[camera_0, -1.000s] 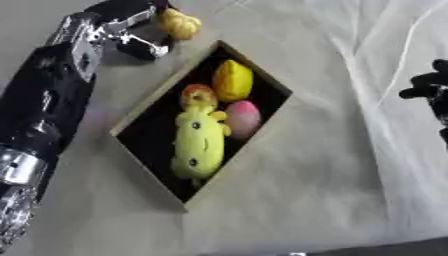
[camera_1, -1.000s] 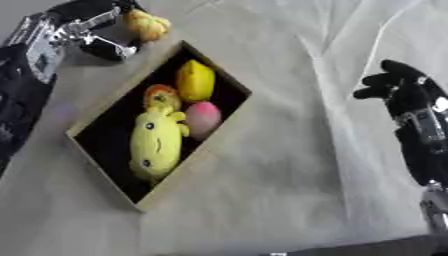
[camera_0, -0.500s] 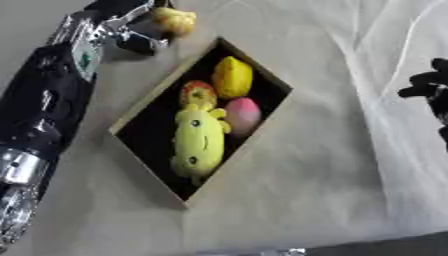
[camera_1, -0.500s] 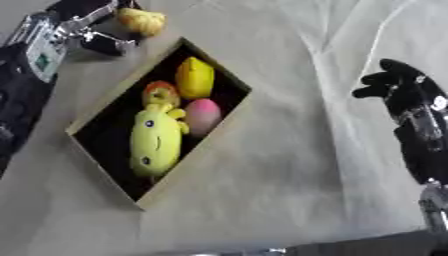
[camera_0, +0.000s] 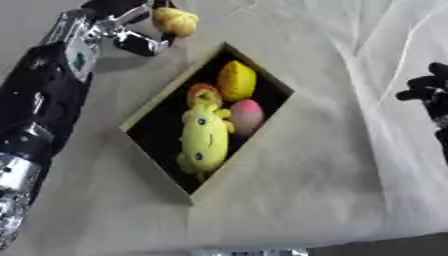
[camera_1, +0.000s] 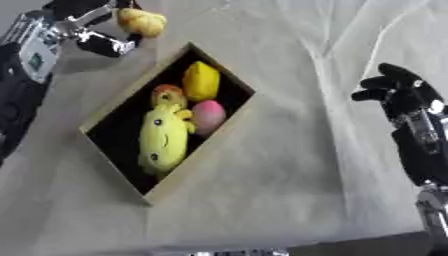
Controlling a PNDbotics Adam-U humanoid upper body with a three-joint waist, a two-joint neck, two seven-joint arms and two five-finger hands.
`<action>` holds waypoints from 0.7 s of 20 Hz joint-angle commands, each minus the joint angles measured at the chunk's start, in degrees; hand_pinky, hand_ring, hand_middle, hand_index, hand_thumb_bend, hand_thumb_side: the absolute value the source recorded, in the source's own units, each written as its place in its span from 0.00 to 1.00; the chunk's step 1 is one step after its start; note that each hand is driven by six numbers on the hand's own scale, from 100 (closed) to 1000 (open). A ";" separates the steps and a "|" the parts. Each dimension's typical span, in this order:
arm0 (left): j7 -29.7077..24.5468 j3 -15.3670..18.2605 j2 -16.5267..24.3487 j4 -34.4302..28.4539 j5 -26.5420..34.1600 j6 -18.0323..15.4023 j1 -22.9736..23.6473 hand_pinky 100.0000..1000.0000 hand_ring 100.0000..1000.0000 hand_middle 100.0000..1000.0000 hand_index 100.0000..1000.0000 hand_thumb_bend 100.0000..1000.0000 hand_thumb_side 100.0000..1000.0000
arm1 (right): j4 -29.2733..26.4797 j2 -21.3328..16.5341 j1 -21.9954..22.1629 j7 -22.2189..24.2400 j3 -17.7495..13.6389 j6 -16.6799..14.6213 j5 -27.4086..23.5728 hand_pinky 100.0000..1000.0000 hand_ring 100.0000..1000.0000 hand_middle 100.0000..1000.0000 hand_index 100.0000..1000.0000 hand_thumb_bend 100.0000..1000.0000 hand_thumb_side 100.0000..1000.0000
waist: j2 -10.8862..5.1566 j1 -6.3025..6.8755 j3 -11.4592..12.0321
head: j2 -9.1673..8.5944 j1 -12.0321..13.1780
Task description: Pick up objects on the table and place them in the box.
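Right hand [camera_1: 404, 95]: idle at the right edge, well apart from the box, fingers curled on nothing, likely kept clear of the work.
Box [camera_0: 150, 104]: open wooden tray askew on the cloth-covered worktop [camera_0: 297, 170], below and to the right of the left hand.
Contents: long yellow plush [camera_0: 204, 140], pink ball [camera_0: 246, 113], yellow lemon-like piece [camera_0: 236, 80], small orange-red toy [camera_0: 201, 93], packed side by side.
Left hand [camera_0: 131, 30]: far corner, fingers closed round a yellow-brown toy [camera_0: 174, 21], held beyond the box's far rim, apparently ready to carry over and drop in.

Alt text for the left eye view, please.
The left robot hand holds a yellow-orange toy beyond the far corner of a wooden box holding a yellow plush, lemon and pink egg. The right robot hand idles at right.
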 commanded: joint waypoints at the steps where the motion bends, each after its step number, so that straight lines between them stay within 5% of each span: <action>1: -0.69 -2.13 1.81 -4.34 2.70 -1.55 -0.57 0.71 0.70 0.52 0.68 0.00 0.01 | -0.82 -2.00 0.62 -0.21 -0.90 -0.44 -0.67 1.00 0.66 0.66 0.85 0.00 0.65 | -2.56 -0.49 0.76 | 0.23 -1.15; 8: 0.79 -8.29 2.64 -13.53 8.41 -3.83 2.34 0.71 0.70 0.54 0.70 0.00 0.00 | -0.82 -3.23 2.36 -0.84 -1.63 -0.17 -1.14 1.00 0.66 0.66 0.85 0.00 0.64 | -4.56 0.41 3.97 | 0.23 -3.47; 14: -1.90 -11.27 0.67 -21.68 13.33 -1.86 9.69 0.71 0.71 0.57 0.72 0.00 0.02 | -0.82 -3.52 4.03 -1.96 -2.61 -0.68 -0.95 1.00 0.66 0.66 0.85 0.00 0.64 | -5.68 0.84 6.28 | 0.23 -5.65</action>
